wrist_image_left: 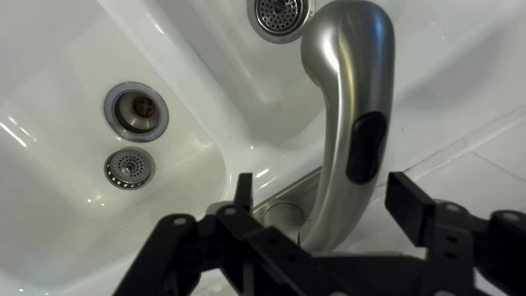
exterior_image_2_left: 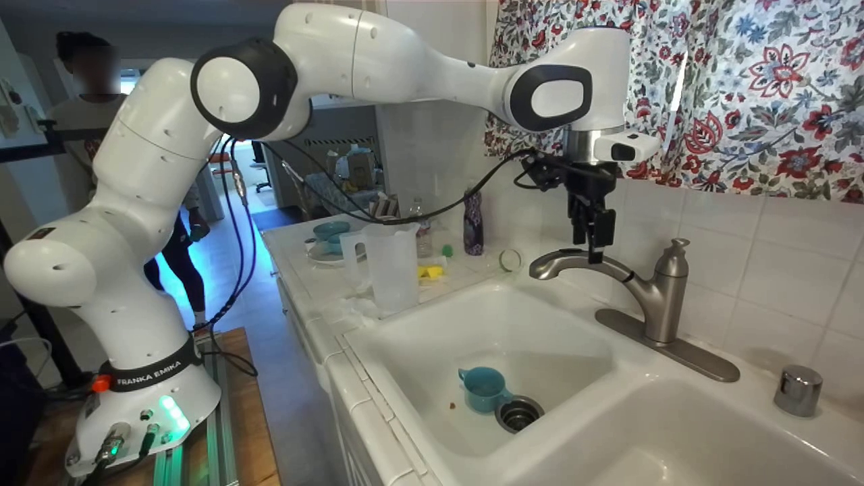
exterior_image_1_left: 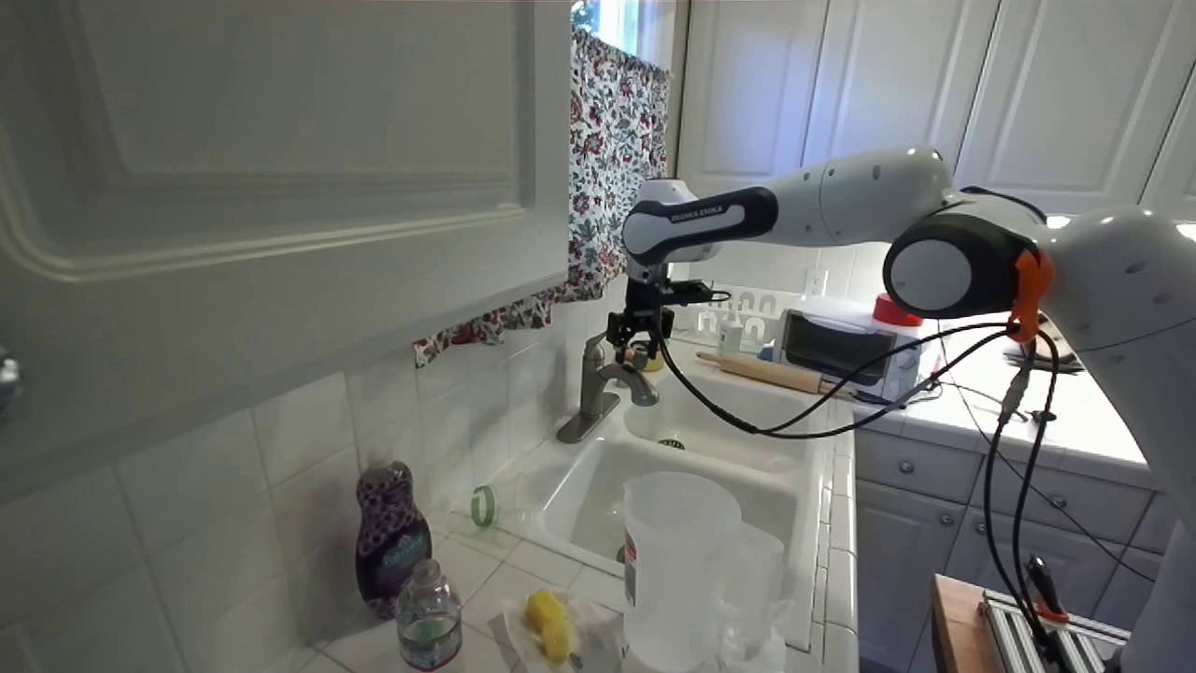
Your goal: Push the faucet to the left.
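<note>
The faucet (exterior_image_1_left: 590, 388) is brushed grey metal and stands on the sink's back ledge by the tiled wall. In an exterior view (exterior_image_2_left: 665, 304) its spout points out over the basin with the pitcher behind it. My gripper (exterior_image_2_left: 587, 248) points down over the spout, with one finger in front of it. The wrist view shows the spout (wrist_image_left: 349, 123) with a black button patch, running up between the two spread fingers. The gripper (wrist_image_left: 321, 181) is open, with a visible gap from the spout on each side. Contact cannot be told from the exterior views.
The white double sink (exterior_image_2_left: 540, 324) holds a blue cup (exterior_image_2_left: 483, 389). A chrome cap (exterior_image_2_left: 798, 391) stands on the ledge. A pitcher (exterior_image_1_left: 673, 561) and purple bottle (exterior_image_1_left: 392, 551) stand on the counter. The tiled wall and floral curtain (exterior_image_2_left: 763, 88) are close behind the gripper.
</note>
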